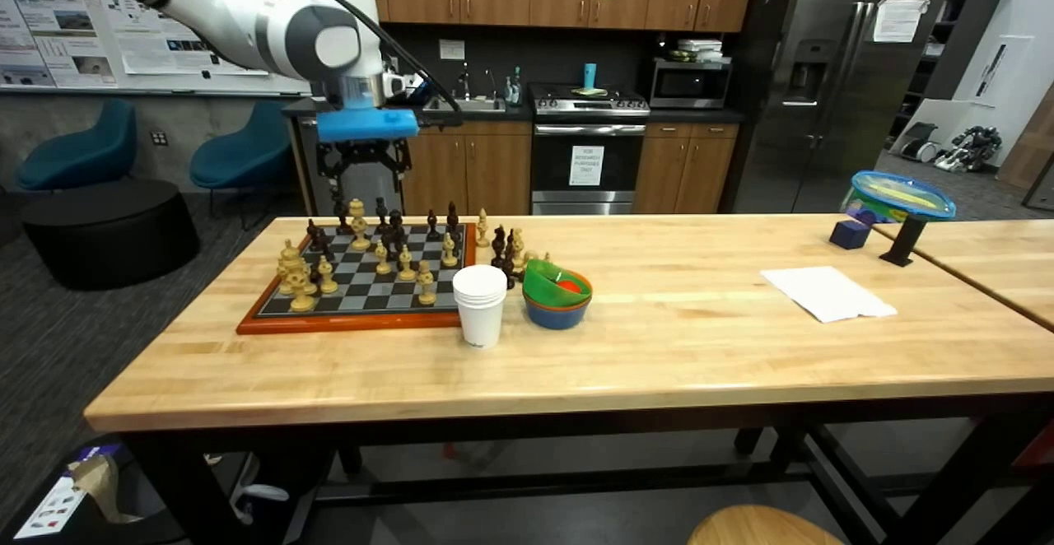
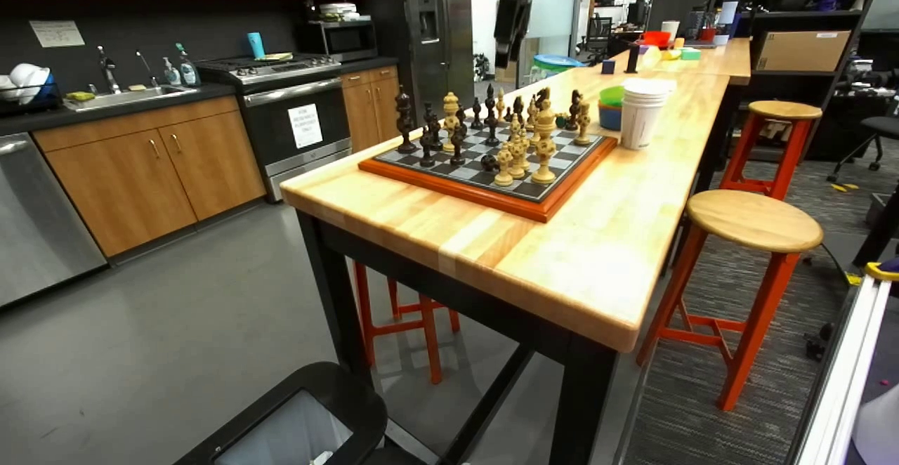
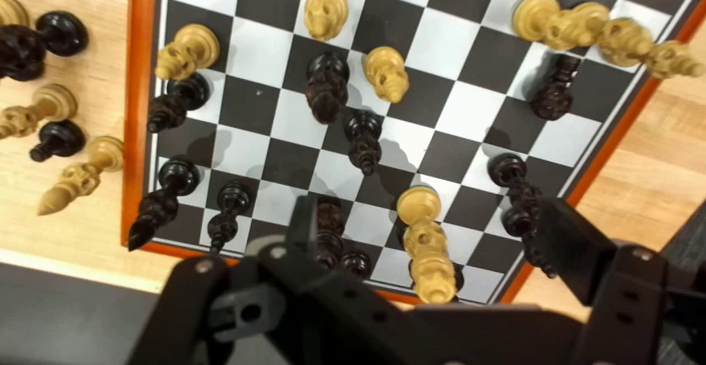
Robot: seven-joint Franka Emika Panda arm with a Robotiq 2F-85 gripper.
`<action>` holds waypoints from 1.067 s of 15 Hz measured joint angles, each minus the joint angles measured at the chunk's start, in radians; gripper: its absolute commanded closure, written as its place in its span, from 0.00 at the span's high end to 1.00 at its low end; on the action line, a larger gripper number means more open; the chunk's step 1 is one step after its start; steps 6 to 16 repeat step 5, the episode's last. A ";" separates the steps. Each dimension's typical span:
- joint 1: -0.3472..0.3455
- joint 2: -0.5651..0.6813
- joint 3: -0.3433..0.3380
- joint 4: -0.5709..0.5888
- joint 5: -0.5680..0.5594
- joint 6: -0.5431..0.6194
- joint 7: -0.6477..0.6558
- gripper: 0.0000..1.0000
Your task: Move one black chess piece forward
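Note:
The chessboard (image 1: 362, 323) with a red-brown frame bears dark and cream carved pieces. My gripper (image 1: 368, 187) is open and empty, above the board's far side in an exterior view. It also shows above the board in an exterior view (image 2: 513, 36). In the wrist view the fingers (image 3: 436, 232) are wide apart, with a tall cream piece (image 3: 427, 243) below between them. Black pieces show mid-board (image 3: 326, 89), (image 3: 364, 141) and near the right finger (image 3: 506, 172). A black piece (image 3: 553, 92) appears to lie on its side. The left finger partly hides black pieces (image 3: 329, 227).
Several pieces (image 1: 504, 253) stand off the board beside it. Stacked white cups (image 1: 480, 306) and nested bowls (image 1: 556, 314) stand close to the board's corner. A white sheet (image 1: 827, 292), a purple block (image 1: 850, 235) and a blue-lidded tub (image 1: 902, 195) are farther along the table.

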 measured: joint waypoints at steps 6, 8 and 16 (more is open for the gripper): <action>0.032 -0.277 -0.046 -0.149 -0.008 -0.137 0.002 1.00; 0.032 -0.277 -0.046 -0.149 -0.008 -0.137 0.002 1.00; 0.032 -0.277 -0.046 -0.149 -0.008 -0.137 0.002 1.00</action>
